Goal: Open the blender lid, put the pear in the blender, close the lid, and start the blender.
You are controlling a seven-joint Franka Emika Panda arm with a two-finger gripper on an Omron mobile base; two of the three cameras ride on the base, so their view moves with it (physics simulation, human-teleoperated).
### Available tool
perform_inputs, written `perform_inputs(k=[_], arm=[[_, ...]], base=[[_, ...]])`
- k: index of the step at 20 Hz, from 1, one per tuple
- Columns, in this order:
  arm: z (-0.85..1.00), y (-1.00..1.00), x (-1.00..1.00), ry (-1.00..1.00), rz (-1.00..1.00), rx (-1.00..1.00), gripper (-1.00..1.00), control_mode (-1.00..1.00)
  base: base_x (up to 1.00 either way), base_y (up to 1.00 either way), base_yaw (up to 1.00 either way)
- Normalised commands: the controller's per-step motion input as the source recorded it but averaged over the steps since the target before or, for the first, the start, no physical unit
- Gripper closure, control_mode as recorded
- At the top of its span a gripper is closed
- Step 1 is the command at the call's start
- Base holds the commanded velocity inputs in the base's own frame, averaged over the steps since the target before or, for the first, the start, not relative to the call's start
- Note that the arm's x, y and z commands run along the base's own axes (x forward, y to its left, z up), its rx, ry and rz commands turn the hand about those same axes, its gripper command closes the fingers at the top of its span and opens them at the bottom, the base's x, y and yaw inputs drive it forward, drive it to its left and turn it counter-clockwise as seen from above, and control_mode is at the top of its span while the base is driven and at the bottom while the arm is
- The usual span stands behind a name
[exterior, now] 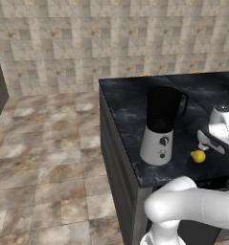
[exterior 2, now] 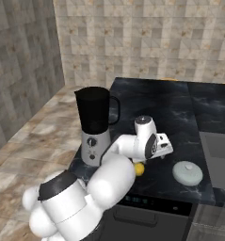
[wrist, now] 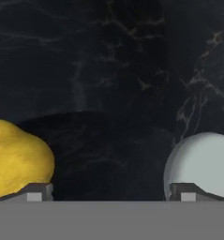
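The blender [exterior: 160,128] stands near the counter's front left corner, its dark jar open at the top and its white base [exterior 2: 94,148] facing forward. The yellow pear [exterior: 198,156] lies on the counter to the right of it. The pale blender lid [exterior 2: 188,172] rests flat on the counter further right. My gripper [exterior: 202,147] hovers just above the pear and is open with nothing held. In the hand view the pear [wrist: 17,159] sits by the left fingertip [wrist: 34,192], and the lid [wrist: 202,161] lies behind the right one, with bare counter between the fingers.
The dark marble counter [exterior: 130,115] ends in a front edge close to the pear and a left edge beside the blender. A sink basin [exterior 2: 217,150] is set in at the right. Tiled floor [exterior: 49,158] lies to the left.
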Motion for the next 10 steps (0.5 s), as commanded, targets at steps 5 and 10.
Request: perform_inputs(k=[5,10], arm=[[0.09,0.44,-0.24,0.03,0.05,0.00,-1.00,-1.00],[0.34,0.40,-0.10,0.01,0.03,0.00,-1.00,-1.00]], base=[[0.00,0.00,0.00],[0.00,0.00,0.00]])
